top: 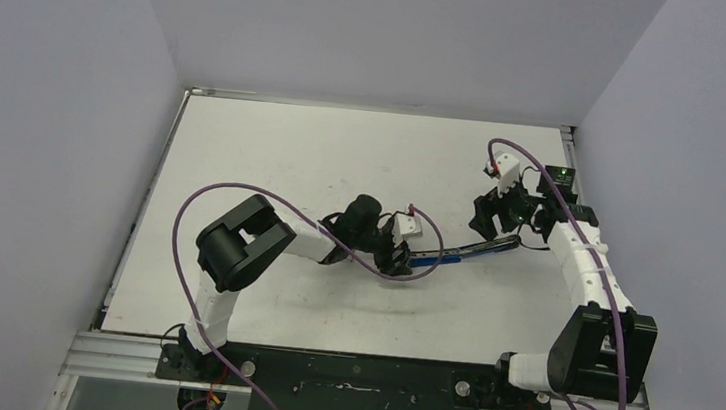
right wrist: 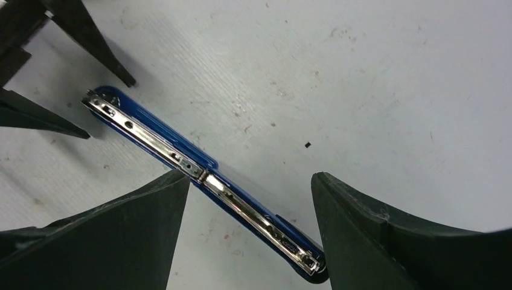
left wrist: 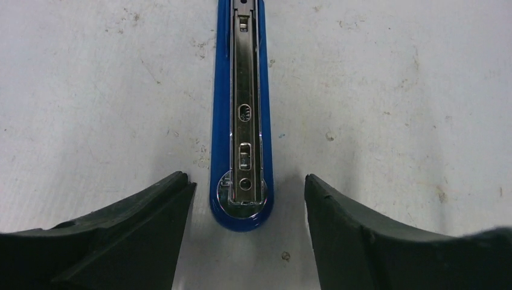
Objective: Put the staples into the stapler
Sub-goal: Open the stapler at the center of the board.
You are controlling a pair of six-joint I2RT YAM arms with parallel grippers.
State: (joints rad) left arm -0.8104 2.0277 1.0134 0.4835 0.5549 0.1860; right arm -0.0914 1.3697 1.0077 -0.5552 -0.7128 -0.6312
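The left tool point(left wrist: 246, 181) is spread wide and holds nothing. Its two dark fingers point(left wrist: 139, 229) stand on either side of the rounded blue end of the stapler point(left wrist: 241, 121), each with a strip of white table point(top: 344, 153) showing between it and the blue edge. The stapler lies folded out flat on the table, its bright metal channel facing up. In the top view it runs from the left tool at mid-table rightward and slightly farther away to the right tool point(right wrist: 249, 175).

The right tool is also wide open and grips nothing. It hangs over the stapler's other half, which crosses the gap between its fingers on a slant. One fingertip is just beside the hinge and the other is by the far tip; both are well above it, touching nothing.

The right tool sits near the table's right edge and the wall point(top: 686, 146) there. The broadest stretch of table lies to the left and far side of the stapler.
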